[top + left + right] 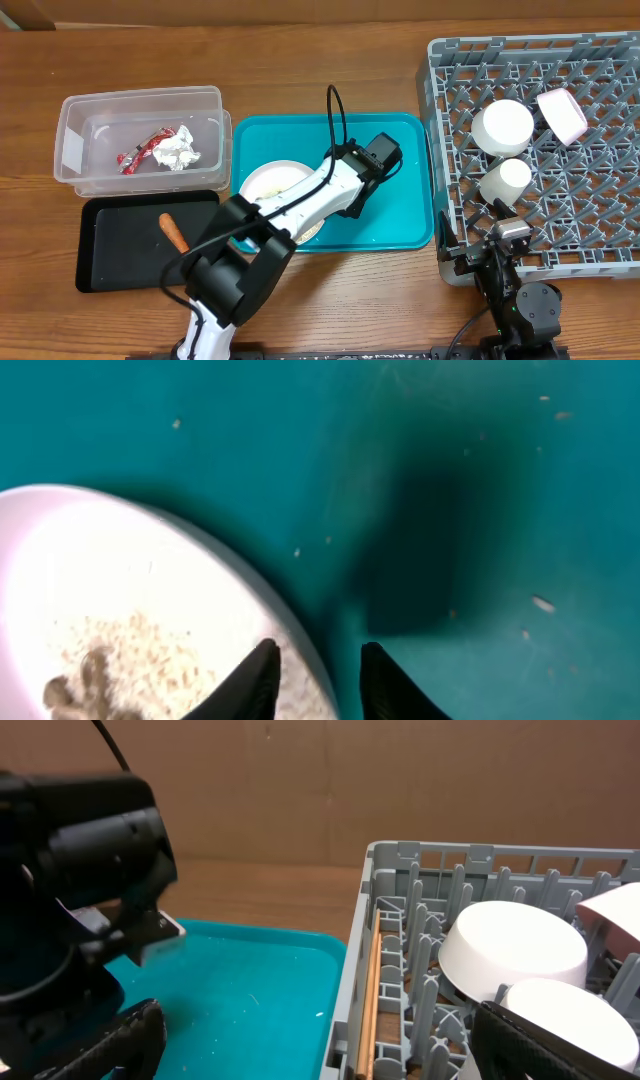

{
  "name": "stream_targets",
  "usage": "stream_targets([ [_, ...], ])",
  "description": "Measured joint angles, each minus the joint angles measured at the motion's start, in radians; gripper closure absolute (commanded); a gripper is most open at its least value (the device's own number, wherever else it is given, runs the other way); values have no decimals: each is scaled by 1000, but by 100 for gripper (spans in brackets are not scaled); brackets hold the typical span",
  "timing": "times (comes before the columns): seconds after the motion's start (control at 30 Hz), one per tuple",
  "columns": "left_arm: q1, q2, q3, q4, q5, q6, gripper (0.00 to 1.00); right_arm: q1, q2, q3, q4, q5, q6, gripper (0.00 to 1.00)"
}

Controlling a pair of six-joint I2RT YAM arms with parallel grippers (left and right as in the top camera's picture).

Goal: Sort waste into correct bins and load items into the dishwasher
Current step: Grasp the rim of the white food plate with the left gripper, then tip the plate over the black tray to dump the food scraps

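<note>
The large white plate (268, 182) lies on the teal tray (400, 215) and holds beige food scraps with rice (105, 660). My left gripper (315, 650) is open, with its fingers straddling the plate's (120, 575) right rim: one finger over the plate, one over the tray. The clear tub (75, 150) holds the red wrapper (140, 150) and the white napkin (180, 150). The orange food piece (174, 233) lies in the black tray (110, 260). My right gripper (330, 1040) is open and empty at the grey rack's (600, 255) front left corner. Chopsticks (372, 1000) lie along the rack's left wall.
In the rack stand a white bowl (503, 125), a white cup (505, 180) and a tilted white piece (562, 112). The left arm (300, 205) stretches across the teal tray. A black cable (335, 110) arcs above it.
</note>
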Motion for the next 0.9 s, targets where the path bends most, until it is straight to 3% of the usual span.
stream_targets([
  [0.07, 0, 25, 0, 9, -8, 5, 78, 0, 0, 0, 0, 0, -1, 0],
  [0.23, 0, 38, 3, 18, -31, 14, 96, 0, 0, 0, 0, 0, -1, 0],
  [0.4, 0, 49, 38, -26, -43, 33, 96, 0, 0, 0, 0, 0, 0, 0],
  [0.63, 0, 70, 220, -174, -34, 29, 96, 0, 0, 0, 0, 0, 0, 0],
  [0.9, 0, 70, 416, -375, -61, -61, 96, 0, 0, 0, 0, 0, -1, 0],
])
